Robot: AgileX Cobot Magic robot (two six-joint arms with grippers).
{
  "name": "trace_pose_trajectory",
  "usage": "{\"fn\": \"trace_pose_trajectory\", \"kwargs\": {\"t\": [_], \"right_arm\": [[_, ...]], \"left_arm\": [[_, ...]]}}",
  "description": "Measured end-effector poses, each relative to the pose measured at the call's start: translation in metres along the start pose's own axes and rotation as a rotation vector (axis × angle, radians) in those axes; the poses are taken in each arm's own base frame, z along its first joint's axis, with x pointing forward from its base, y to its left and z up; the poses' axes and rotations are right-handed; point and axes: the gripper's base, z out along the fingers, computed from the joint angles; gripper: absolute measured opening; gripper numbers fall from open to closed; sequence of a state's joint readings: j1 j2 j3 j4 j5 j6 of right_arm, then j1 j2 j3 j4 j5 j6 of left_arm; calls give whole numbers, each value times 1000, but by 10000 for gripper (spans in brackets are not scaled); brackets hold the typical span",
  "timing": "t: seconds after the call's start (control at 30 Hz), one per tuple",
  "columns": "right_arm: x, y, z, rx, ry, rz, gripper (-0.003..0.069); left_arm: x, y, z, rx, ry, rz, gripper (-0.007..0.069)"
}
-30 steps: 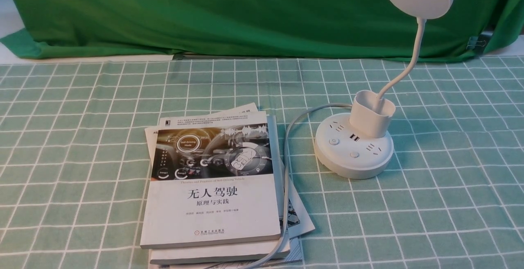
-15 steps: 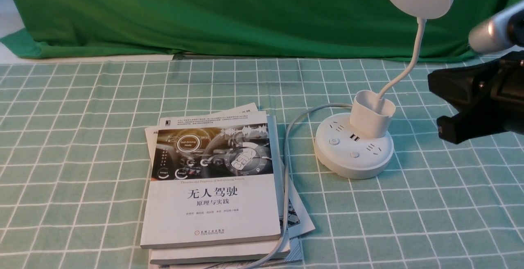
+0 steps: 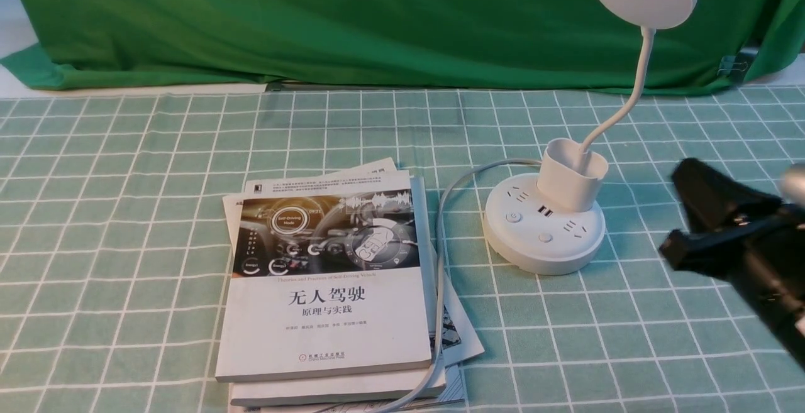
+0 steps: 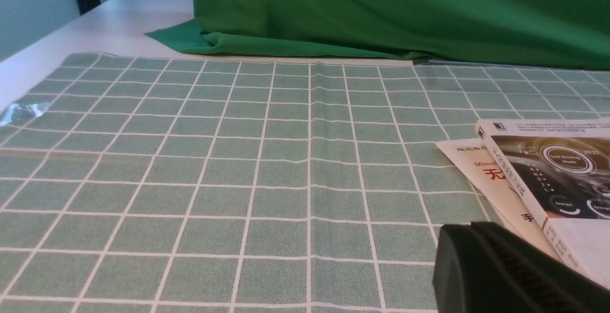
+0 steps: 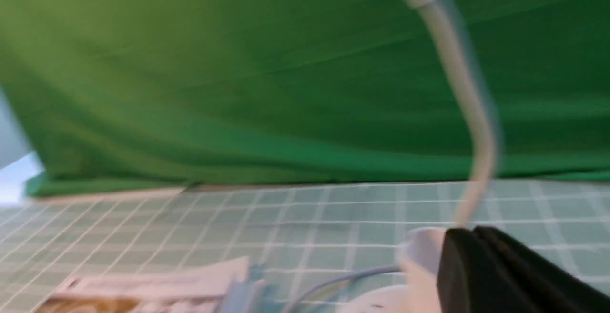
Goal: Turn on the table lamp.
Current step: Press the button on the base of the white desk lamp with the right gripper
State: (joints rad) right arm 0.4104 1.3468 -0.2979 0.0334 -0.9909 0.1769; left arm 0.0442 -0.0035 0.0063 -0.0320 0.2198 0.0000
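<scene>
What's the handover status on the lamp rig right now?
Left gripper: only its tip shows, over the tablecloth beside the books; open or shut unclear.
Right gripper: well above the table, to the right of the table lamp, apart from it; blurred, state unclear.
Lamp: upright, right of the books; its cord crosses their right edge.
Done: approach only, no contact, no glow visible.
Left: press one of the two buttons on the base; I can't tell which switches the light.

The table lamp (image 3: 544, 232) stands right of the stacked books (image 3: 327, 300), its cord (image 3: 439, 256) crossing their right edge.
</scene>
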Motion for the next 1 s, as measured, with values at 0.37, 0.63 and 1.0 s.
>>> {"fn": "trace_pose_trajectory", "kwargs": {"t": [0.37, 0.63, 1.0], "right_arm": [[85, -5, 34, -82, 215, -29, 27], [110, -9, 39, -88, 292, -124, 27], [86, -3, 80, -120, 125, -229, 27]], "left_arm": [[0, 0, 0, 0, 0, 0, 21], [0, 0, 0, 0, 0, 0, 21], [0, 0, 0, 0, 0, 0, 21]]}}
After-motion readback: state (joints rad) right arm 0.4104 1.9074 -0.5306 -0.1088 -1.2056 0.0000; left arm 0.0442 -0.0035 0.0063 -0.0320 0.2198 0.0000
